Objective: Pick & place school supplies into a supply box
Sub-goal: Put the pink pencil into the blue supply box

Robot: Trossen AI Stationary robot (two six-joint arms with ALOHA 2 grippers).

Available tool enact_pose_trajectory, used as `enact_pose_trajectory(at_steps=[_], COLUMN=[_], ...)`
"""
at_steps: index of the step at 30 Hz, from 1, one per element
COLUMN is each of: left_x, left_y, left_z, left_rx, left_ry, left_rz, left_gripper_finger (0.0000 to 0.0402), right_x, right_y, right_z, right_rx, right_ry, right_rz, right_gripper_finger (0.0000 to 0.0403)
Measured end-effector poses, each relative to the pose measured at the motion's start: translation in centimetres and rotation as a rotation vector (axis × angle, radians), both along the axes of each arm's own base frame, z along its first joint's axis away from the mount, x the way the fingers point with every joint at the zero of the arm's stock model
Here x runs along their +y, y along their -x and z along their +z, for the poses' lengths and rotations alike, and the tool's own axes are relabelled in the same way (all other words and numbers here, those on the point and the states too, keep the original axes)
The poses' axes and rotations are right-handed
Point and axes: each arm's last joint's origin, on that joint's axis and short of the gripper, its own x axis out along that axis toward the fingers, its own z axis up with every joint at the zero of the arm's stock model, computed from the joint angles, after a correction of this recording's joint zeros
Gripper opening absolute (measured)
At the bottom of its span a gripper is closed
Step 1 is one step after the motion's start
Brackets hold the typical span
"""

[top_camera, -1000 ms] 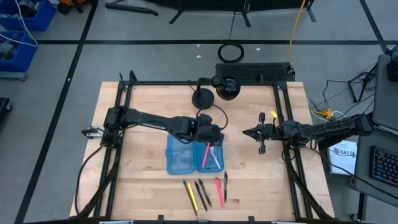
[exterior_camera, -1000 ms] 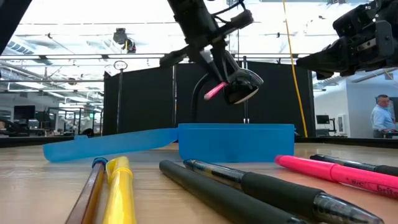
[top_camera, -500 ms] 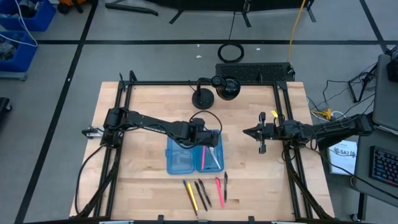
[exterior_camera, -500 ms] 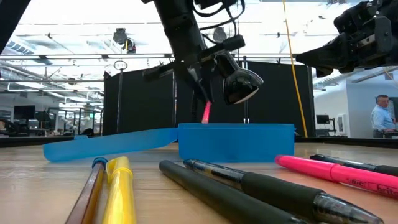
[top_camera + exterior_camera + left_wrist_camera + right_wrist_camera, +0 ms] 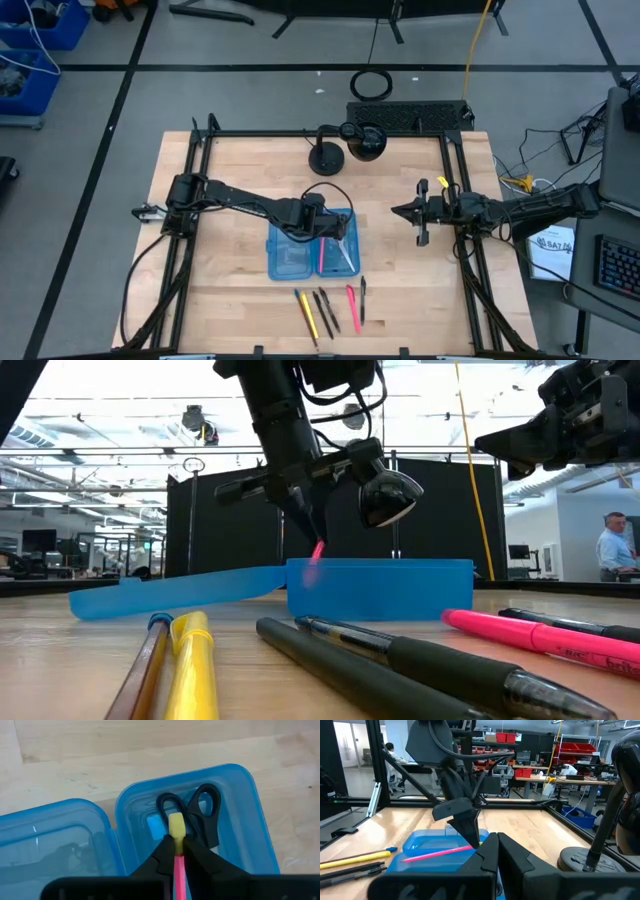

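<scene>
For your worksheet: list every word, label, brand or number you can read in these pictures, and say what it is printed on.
None can be read.
Pink pen: dark print on its barrel, too blurred to read.
White sheet beside the table: a dark mark, too small to read.
Blue case, scissors: no print visible.

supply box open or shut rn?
Open: the supply box lies with both halves flat side by side; scissors show inside one.
</scene>
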Motion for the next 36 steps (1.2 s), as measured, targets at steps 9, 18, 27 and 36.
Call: enact_pose_trajectory(at_steps=[9,18,27,36], left_x=[0.1,0.5,0.4,1.4], left_y=[0.0,-0.1,-0.7,-1.4], left_z=[-0.1,-0.1,-0.5,-3.4], left_rx=[0.004,0.001,-0.027,0.037], left_ry=[-0.002,0.027,0.013,0.065], left_rz=[-0.004,0.003,-0.035,-0.020], left_gripper_finger=[0.0015,0.0015,0.0015,0.0023], right_x=[0.0,0.0,0.0,0.0], right_y=[0.0,0.0,0.0,0.0], right_z=[0.0,0.1,0.1,0.1], right_rx=[0.001,-0.005,-0.004,-0.008], right_ry=[0.009,0.020,0.026,0.015], right_rz=[0.000,-0.001,-0.005,-0.002], right_gripper_finger=[0.0000,0.0000,0.0000,0.0000])
